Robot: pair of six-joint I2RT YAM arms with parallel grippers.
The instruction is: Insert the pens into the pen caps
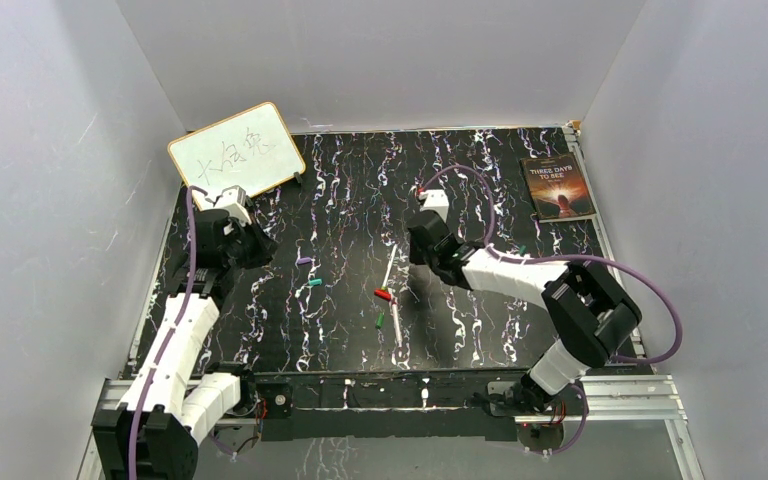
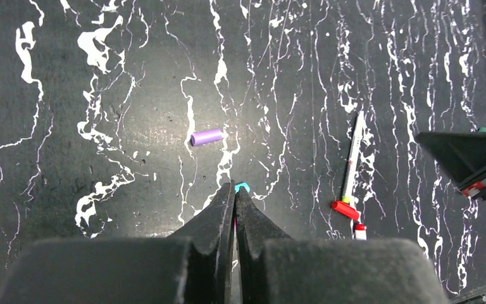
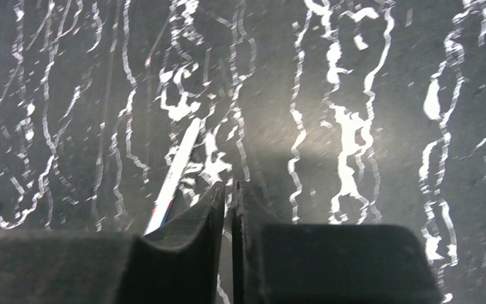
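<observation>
Two white pens lie mid-table: one (image 1: 391, 265) slanted, the other (image 1: 397, 325) nearer the front edge. Around them lie pen caps: purple (image 1: 304, 261), teal (image 1: 315, 283), red (image 1: 383, 294) and green (image 1: 380, 321). My left gripper (image 1: 260, 248) hovers left of the caps, shut and empty. In its wrist view the left gripper (image 2: 235, 189) points past the purple cap (image 2: 206, 137), and the teal cap (image 2: 242, 187) peeks out beyond its tips. My right gripper (image 1: 418, 255) hangs just right of the slanted pen. In its own view the right gripper (image 3: 229, 187) has its jaws almost touching, nothing between, with the pen (image 3: 177, 168) beside its left finger.
A small whiteboard (image 1: 237, 150) leans at the back left and a dark book (image 1: 558, 186) lies at the back right. A small green piece (image 1: 522, 250) sits by the right forearm. White walls close in three sides. In the left wrist view the red cap (image 2: 345, 209) touches a pen (image 2: 353, 158).
</observation>
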